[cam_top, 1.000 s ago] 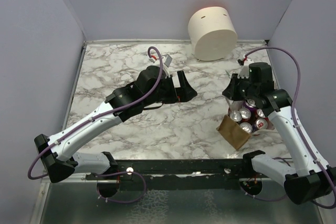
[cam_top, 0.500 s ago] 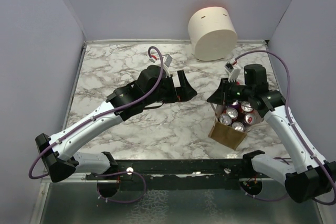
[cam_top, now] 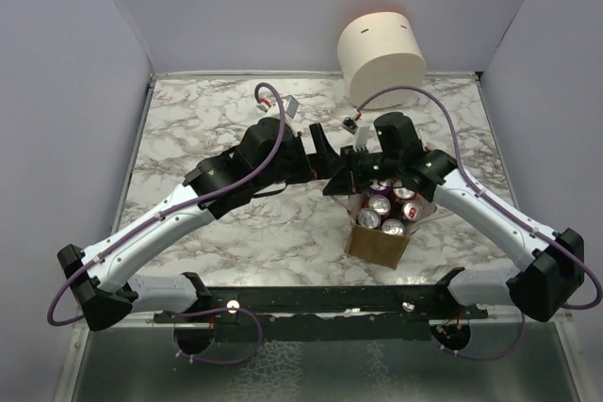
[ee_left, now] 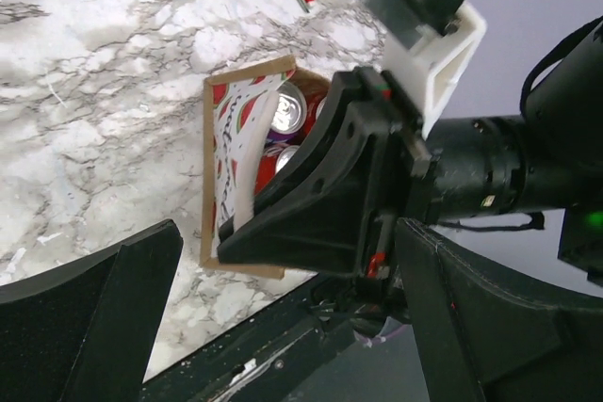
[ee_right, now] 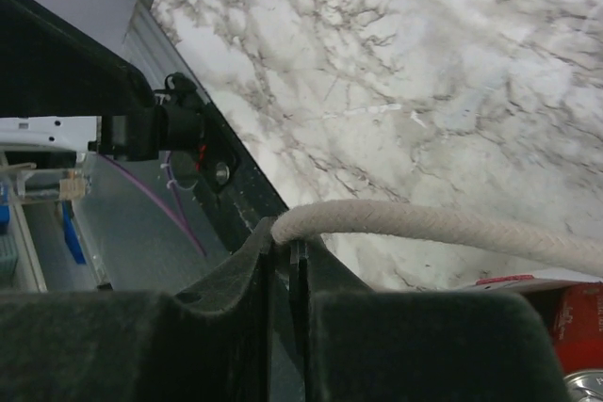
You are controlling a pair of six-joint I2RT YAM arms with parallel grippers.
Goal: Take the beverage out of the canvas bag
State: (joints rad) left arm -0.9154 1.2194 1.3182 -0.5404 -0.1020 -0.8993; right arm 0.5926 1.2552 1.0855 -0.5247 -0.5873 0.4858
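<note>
Soda cans inside canvas bag (ee_left: 224, 152)

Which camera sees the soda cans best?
The top view: the cans show their tops inside the bag. In the left wrist view the right gripper, pinching the handle, hides most. The right wrist view catches one rim.

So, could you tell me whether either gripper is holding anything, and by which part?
The right gripper is shut on the white rope handle of the canvas bag; the left gripper is open, holding nothing.
</note>
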